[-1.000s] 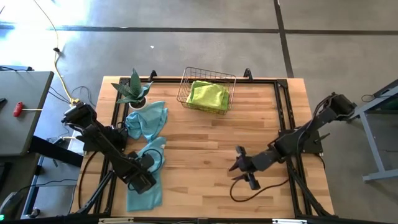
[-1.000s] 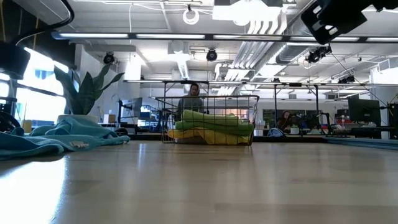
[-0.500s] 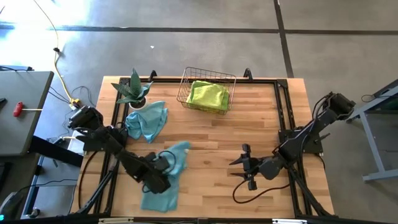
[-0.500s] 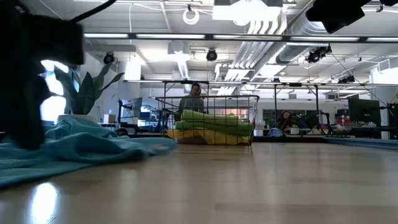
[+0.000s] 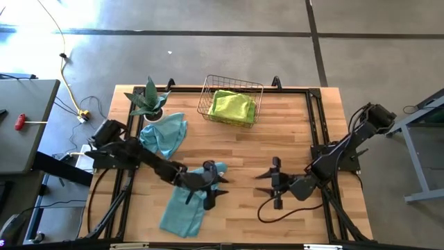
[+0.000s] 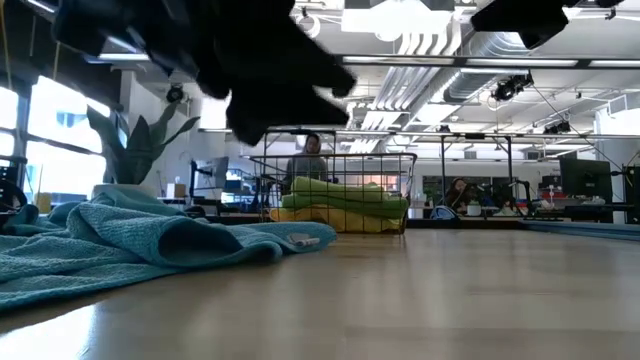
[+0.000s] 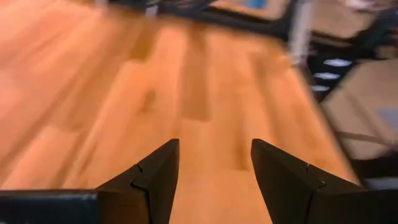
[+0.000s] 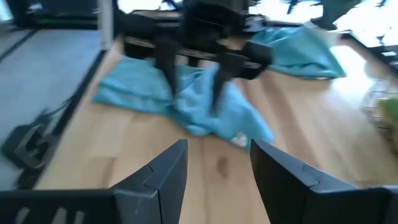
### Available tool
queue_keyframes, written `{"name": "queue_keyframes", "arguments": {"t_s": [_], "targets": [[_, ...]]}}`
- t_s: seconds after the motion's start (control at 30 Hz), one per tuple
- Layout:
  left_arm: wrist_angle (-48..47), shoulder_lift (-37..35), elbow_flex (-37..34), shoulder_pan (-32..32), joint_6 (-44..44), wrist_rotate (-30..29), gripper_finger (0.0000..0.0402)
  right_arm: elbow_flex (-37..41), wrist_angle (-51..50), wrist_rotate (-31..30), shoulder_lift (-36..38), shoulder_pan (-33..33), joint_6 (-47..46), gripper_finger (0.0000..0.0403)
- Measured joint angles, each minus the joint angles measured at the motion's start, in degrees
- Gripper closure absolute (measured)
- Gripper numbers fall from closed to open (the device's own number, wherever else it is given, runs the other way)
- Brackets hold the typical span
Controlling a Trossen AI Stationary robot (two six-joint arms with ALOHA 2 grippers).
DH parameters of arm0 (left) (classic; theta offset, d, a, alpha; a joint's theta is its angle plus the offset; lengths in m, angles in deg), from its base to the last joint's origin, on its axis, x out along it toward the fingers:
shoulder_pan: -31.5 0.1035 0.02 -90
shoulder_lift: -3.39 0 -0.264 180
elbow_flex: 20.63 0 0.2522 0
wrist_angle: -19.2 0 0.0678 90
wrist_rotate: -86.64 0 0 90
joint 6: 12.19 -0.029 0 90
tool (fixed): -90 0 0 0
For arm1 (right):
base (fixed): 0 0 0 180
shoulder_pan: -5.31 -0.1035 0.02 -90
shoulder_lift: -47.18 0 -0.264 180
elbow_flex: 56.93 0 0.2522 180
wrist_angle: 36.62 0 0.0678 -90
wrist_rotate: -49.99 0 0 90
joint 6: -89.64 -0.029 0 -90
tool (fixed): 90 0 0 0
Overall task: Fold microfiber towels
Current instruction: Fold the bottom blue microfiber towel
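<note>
Near edge, left of centre: one teal towel [image 5: 186, 208], rumpled, lying flat on the wooden table [image 5: 291, 139]. Just above its far right corner: left gripper [image 5: 216, 187], fingers partly open, empty. Right of centre, well apart from the cloth: right gripper [image 5: 269, 186], fingers likewise parted, holding nothing, facing the left gripper. Farther back, left: second teal towel [image 5: 165, 135], bunched, beside a potted plant [image 5: 148, 99]. Far edge, centre: wire basket [image 5: 232, 101] containing a lime green towel [image 5: 232, 106] over a yellow one [image 6: 340, 222].
</note>
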Motion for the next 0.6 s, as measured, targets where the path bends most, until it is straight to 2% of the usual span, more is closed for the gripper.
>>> {"name": "queue_keyframes", "arguments": {"t_s": [0.13,0.23,0.4,0.6], "targets": [[-2.64,-3.57,0.02,-0.06,-0.79,8.88,0.0211,0.00,1.92,-5.41,-2.31,0.15,0.13,0.0236],[-9.19,-5.67,0.03,-1.65,1.06,13.19,0.0211,0.00,2.92,-5.82,-5.46,0.90,0.17,0.0236],[-20.86,-7.29,0.02,-5.20,5.66,11.93,0.0211,0.00,6.63,-6.38,-11.28,2.86,0.22,0.0236],[-31.93,-7.36,0.00,-8.27,19.37,9.37,0.0211,-0.02,13.73,-6.63,-17.30,6.53,4.39,0.0236]]}}
